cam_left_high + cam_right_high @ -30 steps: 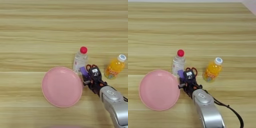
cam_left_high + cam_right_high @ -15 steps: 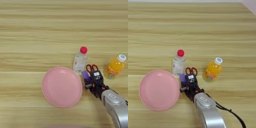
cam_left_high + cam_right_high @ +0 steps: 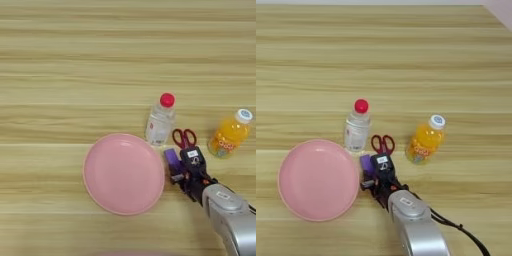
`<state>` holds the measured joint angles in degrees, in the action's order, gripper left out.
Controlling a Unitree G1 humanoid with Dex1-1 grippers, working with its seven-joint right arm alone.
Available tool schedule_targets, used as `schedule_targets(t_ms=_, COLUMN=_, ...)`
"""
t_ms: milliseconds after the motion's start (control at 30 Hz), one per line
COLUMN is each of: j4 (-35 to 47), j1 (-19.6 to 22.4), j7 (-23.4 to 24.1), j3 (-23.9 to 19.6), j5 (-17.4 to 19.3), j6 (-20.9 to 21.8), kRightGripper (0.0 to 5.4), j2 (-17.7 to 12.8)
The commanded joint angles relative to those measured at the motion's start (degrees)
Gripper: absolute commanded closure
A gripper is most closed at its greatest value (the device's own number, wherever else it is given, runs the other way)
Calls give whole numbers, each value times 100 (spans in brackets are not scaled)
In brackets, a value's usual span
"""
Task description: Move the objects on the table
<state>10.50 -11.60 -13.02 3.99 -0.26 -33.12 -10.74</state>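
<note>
My right gripper point(image 3: 182, 168) reaches in from the lower right on its silver forearm point(image 3: 227, 215), just right of the round pink plate point(image 3: 124, 173). It is shut on the small purple block point(image 3: 172, 158), which sticks out on its left side, close to the plate's rim. The red-handled scissors point(image 3: 184, 138) lie just beyond the gripper, with their blades hidden under it. Upright behind the plate stands the clear bottle with a red cap point(image 3: 161, 120). The table point(image 3: 75, 75) is light wood.
An orange juice bottle with a white cap point(image 3: 229, 135) stands upright to the right of the scissors, close to the forearm's path. A black cable point(image 3: 456, 227) trails off the forearm toward the lower right.
The gripper has drawn back toward the near edge, and the purple block has come with it. More of the scissors' handles now show. Bottle, plate and juice bottle have not moved.
</note>
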Motion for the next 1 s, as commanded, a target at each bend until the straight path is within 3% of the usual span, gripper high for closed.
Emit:
schedule_targets(t_ms=33, j4=57, j1=267, j7=55, j3=-112, j5=1, j6=293, kRightGripper=398, j2=-57)
schedule_targets(t_ms=1000, j4=-904, j1=452, j7=91, j3=-72, j5=-125, j6=727, kRightGripper=398, j2=-31)
